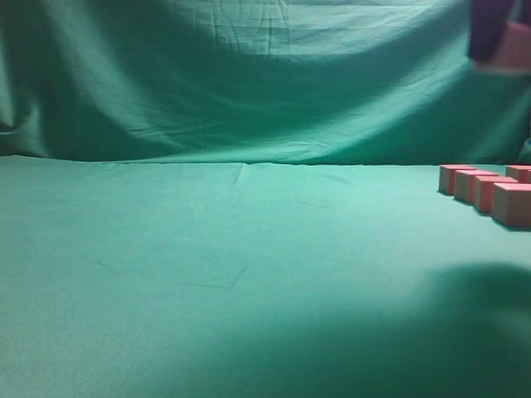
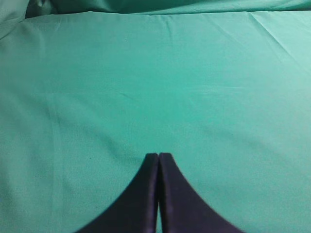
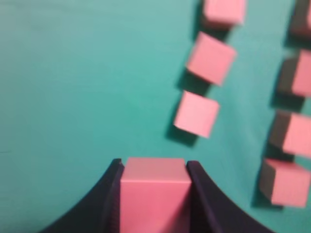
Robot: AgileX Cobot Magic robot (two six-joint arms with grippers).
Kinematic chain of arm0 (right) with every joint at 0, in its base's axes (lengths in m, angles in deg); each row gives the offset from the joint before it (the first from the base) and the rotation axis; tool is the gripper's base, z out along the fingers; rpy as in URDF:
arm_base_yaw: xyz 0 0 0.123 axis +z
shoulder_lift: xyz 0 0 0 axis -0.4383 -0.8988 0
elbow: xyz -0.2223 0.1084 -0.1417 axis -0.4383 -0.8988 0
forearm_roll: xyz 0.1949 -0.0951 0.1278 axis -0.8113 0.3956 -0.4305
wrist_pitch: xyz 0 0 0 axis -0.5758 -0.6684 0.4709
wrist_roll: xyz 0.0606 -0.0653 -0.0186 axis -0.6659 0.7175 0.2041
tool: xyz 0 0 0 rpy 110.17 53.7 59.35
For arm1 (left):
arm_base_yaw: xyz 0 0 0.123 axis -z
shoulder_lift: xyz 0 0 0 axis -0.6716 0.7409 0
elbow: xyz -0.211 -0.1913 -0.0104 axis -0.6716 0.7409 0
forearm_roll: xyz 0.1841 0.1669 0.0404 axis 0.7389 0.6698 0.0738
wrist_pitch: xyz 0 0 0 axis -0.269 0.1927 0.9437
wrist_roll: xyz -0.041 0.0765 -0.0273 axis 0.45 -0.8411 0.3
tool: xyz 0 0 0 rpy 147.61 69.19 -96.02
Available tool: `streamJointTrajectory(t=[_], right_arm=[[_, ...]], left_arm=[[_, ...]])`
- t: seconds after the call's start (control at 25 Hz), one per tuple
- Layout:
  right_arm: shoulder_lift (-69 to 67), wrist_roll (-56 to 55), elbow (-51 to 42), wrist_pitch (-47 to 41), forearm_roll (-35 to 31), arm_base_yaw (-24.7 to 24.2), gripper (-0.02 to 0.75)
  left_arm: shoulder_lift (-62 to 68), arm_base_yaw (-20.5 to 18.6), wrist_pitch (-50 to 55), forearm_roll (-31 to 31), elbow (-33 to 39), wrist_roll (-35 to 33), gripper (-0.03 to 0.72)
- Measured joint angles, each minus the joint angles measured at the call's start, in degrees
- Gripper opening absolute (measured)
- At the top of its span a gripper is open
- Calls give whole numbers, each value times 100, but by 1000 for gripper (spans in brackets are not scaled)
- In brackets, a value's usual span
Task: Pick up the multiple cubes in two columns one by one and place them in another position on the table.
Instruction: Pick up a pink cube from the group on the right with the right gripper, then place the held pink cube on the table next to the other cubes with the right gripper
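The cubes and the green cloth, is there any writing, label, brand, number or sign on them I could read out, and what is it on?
None: no readable text in any view.
The cubes on the table show plain pink faces with no marks, though the right wrist view is somewhat blurred.
The cube held in the right gripper is plain too.
The green cloth and the left gripper carry no lettering.

Green cloth table (image 1: 207, 274): 7 pink cubes (image 3: 197, 114) in 2 columns.
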Motion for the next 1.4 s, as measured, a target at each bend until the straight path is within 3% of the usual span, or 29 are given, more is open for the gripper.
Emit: streamJointTrajectory(t=[0.32, 0.72, 0.96, 1.4], right_arm=[[-101, 2362, 1097, 65, -920, 23, 257], [-1633, 3520, 2304, -250, -900, 780, 257], [-2659, 3512, 2944, -401, -393, 1197, 257], [-3541, 2560, 3390, -426, 372, 1222, 257]], left_arm=[[0, 0, 0, 0, 0, 0, 0], [0, 0, 0, 0, 0, 0, 0], [0, 0, 0, 0, 0, 0, 0], [0, 0, 0, 0, 0, 0, 0]])
